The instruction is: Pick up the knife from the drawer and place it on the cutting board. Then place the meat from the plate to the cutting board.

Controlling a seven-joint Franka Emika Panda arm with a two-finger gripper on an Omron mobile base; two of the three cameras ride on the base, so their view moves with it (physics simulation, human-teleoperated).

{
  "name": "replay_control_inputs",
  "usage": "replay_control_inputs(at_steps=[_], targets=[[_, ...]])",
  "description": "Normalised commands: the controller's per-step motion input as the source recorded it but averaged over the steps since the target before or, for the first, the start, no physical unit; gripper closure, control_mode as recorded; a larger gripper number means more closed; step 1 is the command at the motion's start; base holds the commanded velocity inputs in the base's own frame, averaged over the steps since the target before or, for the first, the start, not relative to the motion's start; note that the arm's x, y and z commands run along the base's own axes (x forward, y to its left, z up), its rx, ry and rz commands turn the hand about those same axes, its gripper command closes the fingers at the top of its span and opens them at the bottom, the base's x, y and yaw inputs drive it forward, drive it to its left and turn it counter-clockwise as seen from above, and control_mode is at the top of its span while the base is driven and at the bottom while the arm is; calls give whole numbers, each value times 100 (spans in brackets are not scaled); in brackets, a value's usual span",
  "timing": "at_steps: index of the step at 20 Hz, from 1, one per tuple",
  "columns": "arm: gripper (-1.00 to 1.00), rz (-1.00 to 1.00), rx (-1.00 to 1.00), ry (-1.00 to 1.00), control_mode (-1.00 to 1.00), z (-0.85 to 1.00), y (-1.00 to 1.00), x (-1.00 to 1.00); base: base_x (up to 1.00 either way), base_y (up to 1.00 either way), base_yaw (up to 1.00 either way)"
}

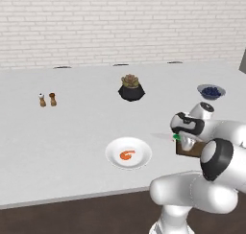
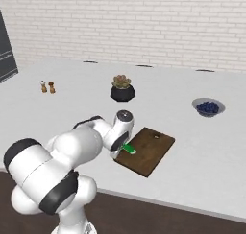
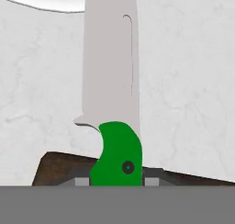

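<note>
The gripper (image 3: pixel 115 182) at the bottom centre of the hand view was closed tight on the green handle of the knife (image 3: pixel 110 81), its two finger tips pressing the handle from either side; the silver blade ran straight up the frame over the white counter (image 3: pixel 193 81), its tip lost off the top edge beside the rim of the plate (image 3: pixel 46 0) in the upper left corner. Just under the handle lay one edge of the cutting board (image 3: pixel 64 170); in the right base view the green handle sat at the near left corner of the board (image 2: pixel 149 151), centre frame, so the blade seemed to overhang the counter rather than the wood. The meat (image 1: pixel 127 155) lay on the white plate, lower centre of the left base view, left of the arm. To finish this step well, I judged the hand should carry the knife further in over the middle of the board, lower until blade and handle sit flat on the wood, and only then open; releasing here would risk the knife tipping off the edge.
</note>
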Motion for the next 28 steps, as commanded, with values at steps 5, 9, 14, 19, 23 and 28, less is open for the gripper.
replay_control_inputs(at_steps=[5, 9, 14, 19, 23, 28], targets=[[100, -7, -7, -1, -100, 0, -68, 64, 0, 0, 0], [100, -9, 1, 8, -100, -1, -80, 100, 0, 0, 0], [100, -1, 2, 0, -100, -29, -80, 72, 0, 0, 0], [100, 0, 3, 3, -100, -41, -68, 73, 0, 0, 0], [100, 10, 22, -2, -100, -23, -98, 15, 0, 0, 0], [100, 9, 11, -11, -100, -46, -27, -60, 0, 0, 0]])
